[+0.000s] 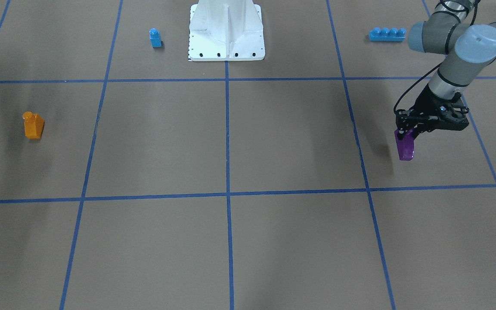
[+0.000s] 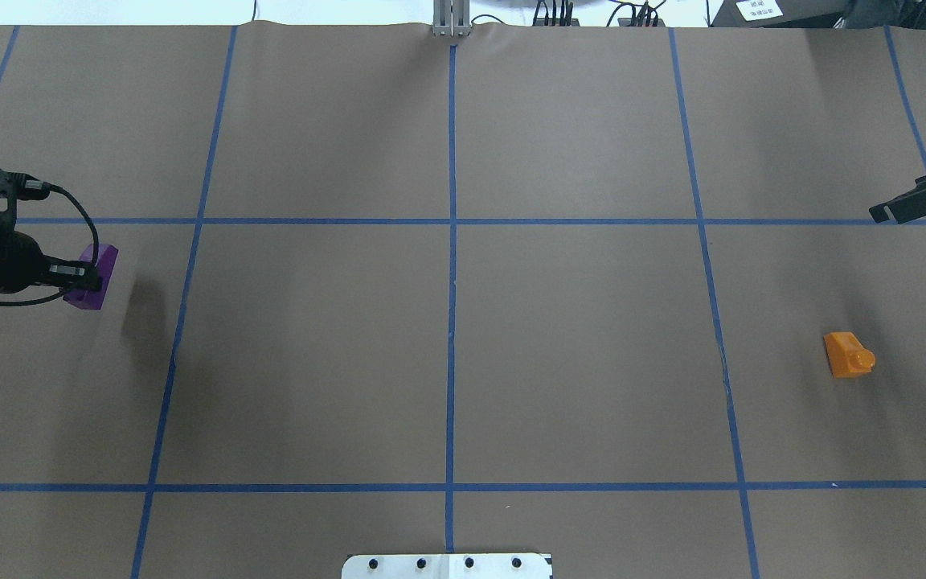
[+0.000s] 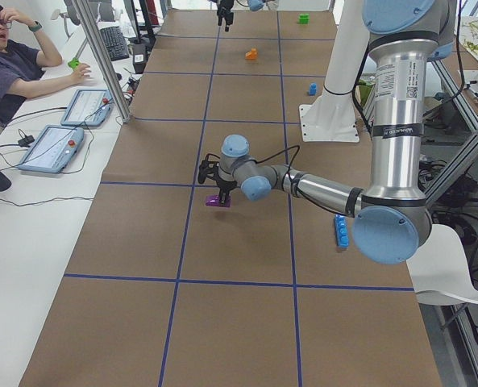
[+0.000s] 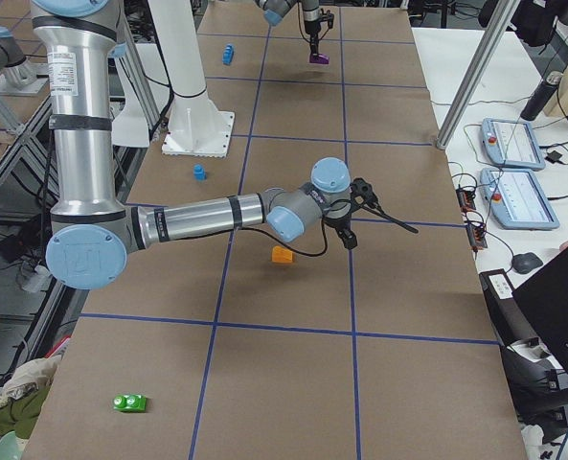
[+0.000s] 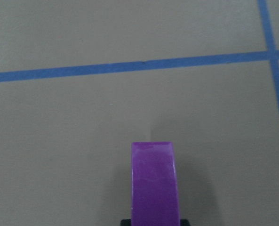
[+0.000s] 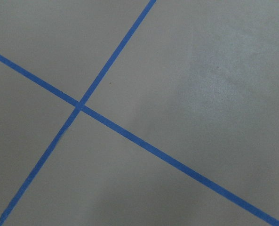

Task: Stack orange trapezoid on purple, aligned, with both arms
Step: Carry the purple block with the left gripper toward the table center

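The purple brick (image 1: 405, 148) hangs from my left gripper (image 1: 405, 134), which is shut on its top and holds it a little above the table at my far left. It also shows in the overhead view (image 2: 99, 273) and fills the lower middle of the left wrist view (image 5: 154, 183). The orange trapezoid (image 1: 33, 125) stands alone on the table at my right side (image 2: 847, 355). My right gripper (image 2: 881, 213) hovers beyond and outward of it, apart from it, is open and holds nothing. The right wrist view shows only table and tape lines.
A small blue single-stud brick (image 1: 155, 38) stands near the white robot base (image 1: 226, 43). A long blue four-stud brick (image 1: 386, 34) lies near my left arm. A green brick (image 4: 130, 402) lies far off at the right end. An operator (image 3: 13, 64) sits beside the table.
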Robot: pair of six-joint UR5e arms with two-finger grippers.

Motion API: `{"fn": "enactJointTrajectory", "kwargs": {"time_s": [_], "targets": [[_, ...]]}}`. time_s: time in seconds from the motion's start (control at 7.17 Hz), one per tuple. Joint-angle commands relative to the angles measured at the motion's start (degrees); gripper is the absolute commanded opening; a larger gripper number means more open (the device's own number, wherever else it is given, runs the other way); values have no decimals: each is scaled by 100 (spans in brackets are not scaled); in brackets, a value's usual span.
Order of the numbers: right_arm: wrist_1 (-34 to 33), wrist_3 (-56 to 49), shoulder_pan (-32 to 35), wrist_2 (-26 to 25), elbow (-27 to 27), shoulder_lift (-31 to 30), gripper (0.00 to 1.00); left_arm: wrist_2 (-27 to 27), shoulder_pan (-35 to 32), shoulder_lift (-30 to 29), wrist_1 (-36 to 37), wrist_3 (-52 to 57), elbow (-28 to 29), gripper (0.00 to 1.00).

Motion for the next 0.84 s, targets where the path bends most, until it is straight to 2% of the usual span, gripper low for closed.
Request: {"fn": "enactJointTrajectory", "kwargs": {"time_s": [0.0,0.28,0.42,0.7], "targets": [[0,7,0,0,4,-11,100,34,300,-1152,1199,-107,-80,0],[0,7,0,0,4,-2,100,156,958,-2233,1353,-991,322,0],[-9,7,-9,-9,-13,7,100,566,1196,-2856,1353,-1318,751,0],[0,7,-9,-9,-5,16,100,825,1611,-3825,1693,-1759,1369,0]]}}
